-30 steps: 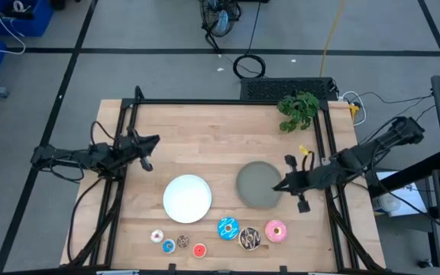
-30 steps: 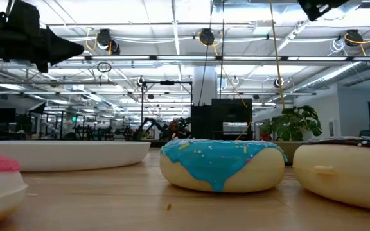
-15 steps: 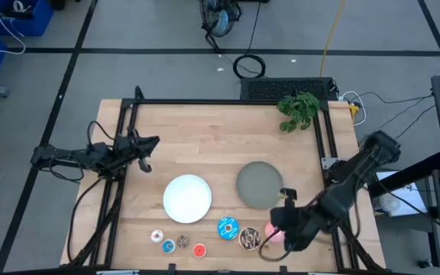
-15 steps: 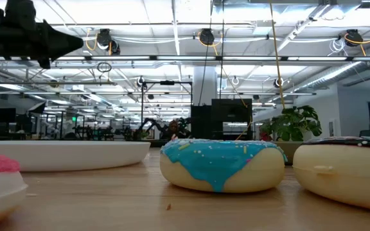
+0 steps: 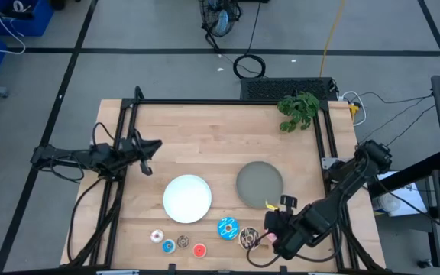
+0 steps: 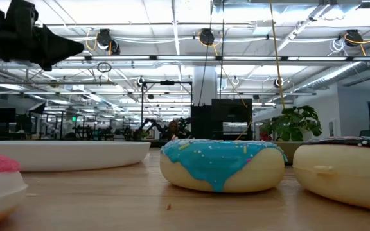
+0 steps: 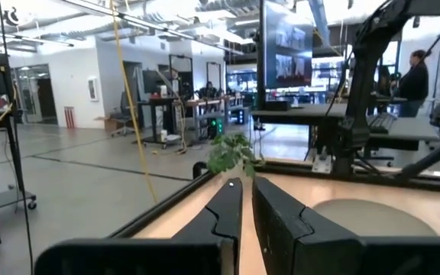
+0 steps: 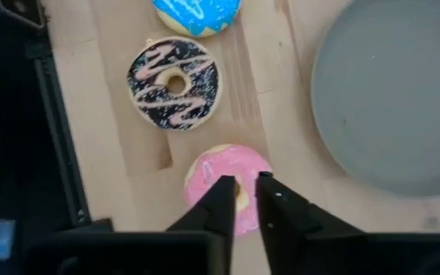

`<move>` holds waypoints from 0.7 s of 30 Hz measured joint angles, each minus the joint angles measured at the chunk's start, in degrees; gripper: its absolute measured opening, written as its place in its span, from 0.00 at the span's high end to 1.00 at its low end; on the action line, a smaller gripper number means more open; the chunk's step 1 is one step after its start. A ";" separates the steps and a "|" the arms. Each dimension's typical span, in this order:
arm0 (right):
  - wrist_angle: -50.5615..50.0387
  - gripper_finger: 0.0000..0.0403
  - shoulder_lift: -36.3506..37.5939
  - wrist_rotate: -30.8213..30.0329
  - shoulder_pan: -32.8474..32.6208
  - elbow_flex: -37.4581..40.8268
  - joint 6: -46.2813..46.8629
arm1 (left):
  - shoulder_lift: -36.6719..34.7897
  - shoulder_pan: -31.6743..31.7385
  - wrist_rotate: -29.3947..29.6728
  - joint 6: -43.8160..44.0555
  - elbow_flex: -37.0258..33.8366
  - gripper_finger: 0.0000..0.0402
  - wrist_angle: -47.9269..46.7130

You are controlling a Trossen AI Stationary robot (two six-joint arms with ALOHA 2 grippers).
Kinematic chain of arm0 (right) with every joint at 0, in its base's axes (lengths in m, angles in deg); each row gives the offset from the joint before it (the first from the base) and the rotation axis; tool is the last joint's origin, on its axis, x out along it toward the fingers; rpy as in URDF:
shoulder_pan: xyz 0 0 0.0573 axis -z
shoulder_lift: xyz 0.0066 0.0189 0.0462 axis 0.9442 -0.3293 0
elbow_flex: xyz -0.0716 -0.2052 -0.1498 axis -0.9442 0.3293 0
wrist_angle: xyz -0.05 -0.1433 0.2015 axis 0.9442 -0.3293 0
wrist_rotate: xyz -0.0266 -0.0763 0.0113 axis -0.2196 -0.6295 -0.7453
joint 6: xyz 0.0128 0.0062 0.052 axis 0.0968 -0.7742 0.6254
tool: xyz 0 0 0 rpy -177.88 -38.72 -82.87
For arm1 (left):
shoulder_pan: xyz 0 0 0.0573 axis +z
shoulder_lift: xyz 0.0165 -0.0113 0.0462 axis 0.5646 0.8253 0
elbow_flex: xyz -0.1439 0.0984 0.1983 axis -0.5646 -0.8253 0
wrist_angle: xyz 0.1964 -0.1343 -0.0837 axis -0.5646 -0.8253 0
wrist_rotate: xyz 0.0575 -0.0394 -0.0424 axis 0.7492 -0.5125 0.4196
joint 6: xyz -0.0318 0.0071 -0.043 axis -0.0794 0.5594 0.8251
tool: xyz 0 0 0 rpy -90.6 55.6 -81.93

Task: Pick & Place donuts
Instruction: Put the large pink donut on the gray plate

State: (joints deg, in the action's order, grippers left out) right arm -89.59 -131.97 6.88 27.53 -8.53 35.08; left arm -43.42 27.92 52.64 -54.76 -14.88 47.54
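Note:
Three larger donuts lie flat near the table's near edge: blue (image 5: 228,228), chocolate with pink drizzle (image 5: 249,239) and pink (image 8: 228,183). The mini donuts (image 5: 176,243) sit in a cluster to their left. My right gripper (image 8: 244,183) hangs above the pink donut, pointing down, its fingers only a narrow gap apart over the donut's hole. In the high view this gripper (image 5: 270,235) covers most of the pink donut. My left gripper (image 5: 150,145) waits shut above the table's left side, clear of everything.
A grey plate (image 5: 260,183) lies just beyond the larger donuts, and a white plate (image 5: 187,198) is to its left. A green plant (image 5: 298,109) stands at the far right corner. Black frame rails run along both table sides.
My right arm has swung from beside the grey plate toward the table's near edge and tipped its gripper downward, so it now hangs over the pink donut. No donut has moved.

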 joint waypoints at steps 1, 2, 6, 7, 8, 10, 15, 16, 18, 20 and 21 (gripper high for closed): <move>0.01 0.83 0.02 0.17 -0.01 0.23 -0.05 | 0.00 0.00 0.00 0.44 0.00 0.91 -0.44; -0.02 0.79 -0.02 0.17 -0.02 0.56 -0.48 | 0.00 0.00 0.00 0.70 0.00 0.91 -0.58; 0.84 0.62 -0.04 0.36 0.00 2.45 -1.95 | 0.00 0.00 0.01 0.59 0.00 0.91 -0.67; 1.09 0.58 -0.04 1.27 0.00 3.07 -2.00 | 0.00 0.00 0.01 0.63 0.00 0.91 -0.66; 1.25 0.55 -0.06 2.03 0.02 3.68 -2.02 | 0.00 0.00 0.03 0.77 0.00 0.91 -0.65; 1.92 0.51 -0.03 3.15 0.00 5.22 -2.03 | 0.00 0.00 0.03 1.00 0.00 0.91 -0.66; 4.02 0.44 -0.06 3.16 0.00 9.83 -1.55 | 0.00 0.00 0.05 1.90 0.00 0.91 -0.69; 4.72 0.43 -0.04 3.09 0.02 10.73 -1.55 | 0.00 0.00 0.05 1.92 0.00 0.91 -0.69; 5.67 0.42 -0.06 3.10 0.07 12.38 -1.24 | 0.00 0.00 0.07 1.96 0.00 0.91 -0.69; 7.25 0.42 -0.03 3.12 0.11 14.20 0.46 | 0.00 0.00 0.07 2.01 0.00 0.91 -0.69; 8.39 0.42 -0.02 3.14 0.11 15.22 1.59 | 0.00 0.00 0.07 2.01 0.00 0.91 -0.69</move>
State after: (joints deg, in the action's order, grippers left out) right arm -81.20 -131.99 10.03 27.64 6.68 36.67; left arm -43.42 27.92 52.72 -52.76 -14.88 46.85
